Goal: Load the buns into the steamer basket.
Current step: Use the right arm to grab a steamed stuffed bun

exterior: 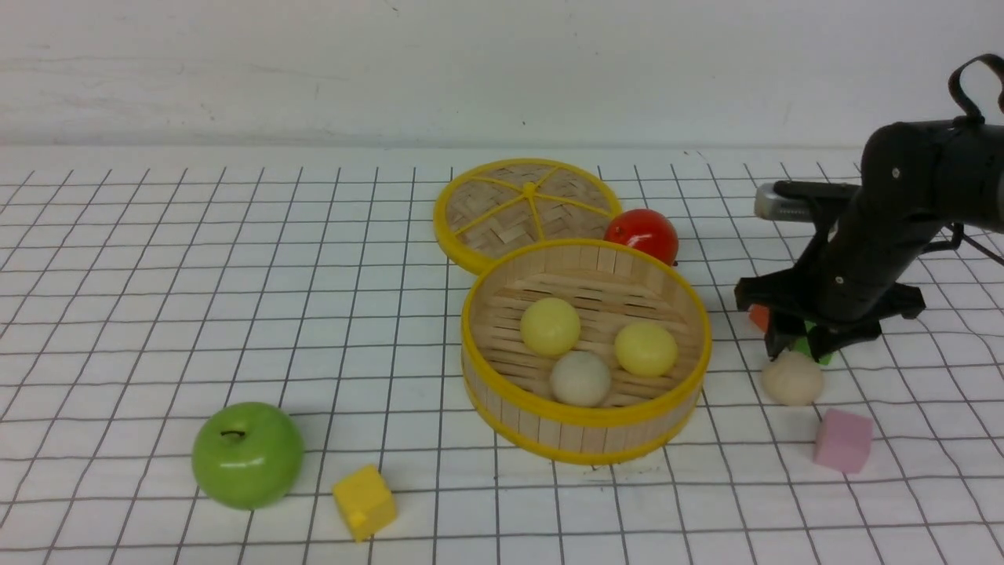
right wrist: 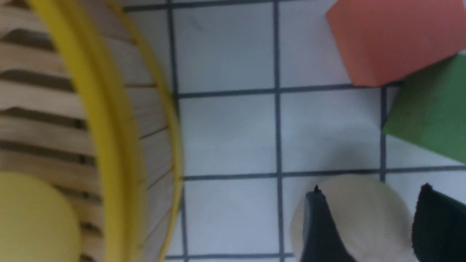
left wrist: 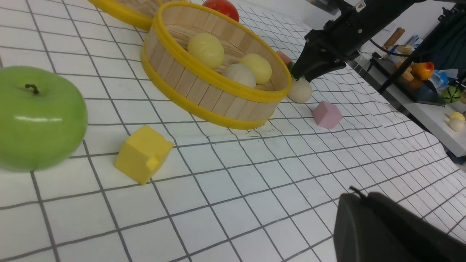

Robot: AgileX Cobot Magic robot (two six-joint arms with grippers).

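Note:
The steamer basket (exterior: 584,420) stands mid-table and holds two pale yellow buns (exterior: 550,326) (exterior: 645,348) and one beige-white bun (exterior: 580,378). Another beige-white bun (exterior: 792,378) lies on the table just right of the basket. My right gripper (exterior: 796,345) hangs directly over that bun, open, with a finger on either side of its top (right wrist: 370,189); the bun rests on the table. In the left wrist view my left gripper (left wrist: 355,193) is shut and empty, raised well above the near table, far from the basket (left wrist: 204,91).
The woven lid (exterior: 525,205) and a red apple (exterior: 643,234) lie behind the basket. An orange cube (right wrist: 393,36) and a green cube (right wrist: 433,112) sit close behind the right gripper. A pink cube (exterior: 842,440), a yellow cube (exterior: 365,501) and a green apple (exterior: 248,455) lie nearer.

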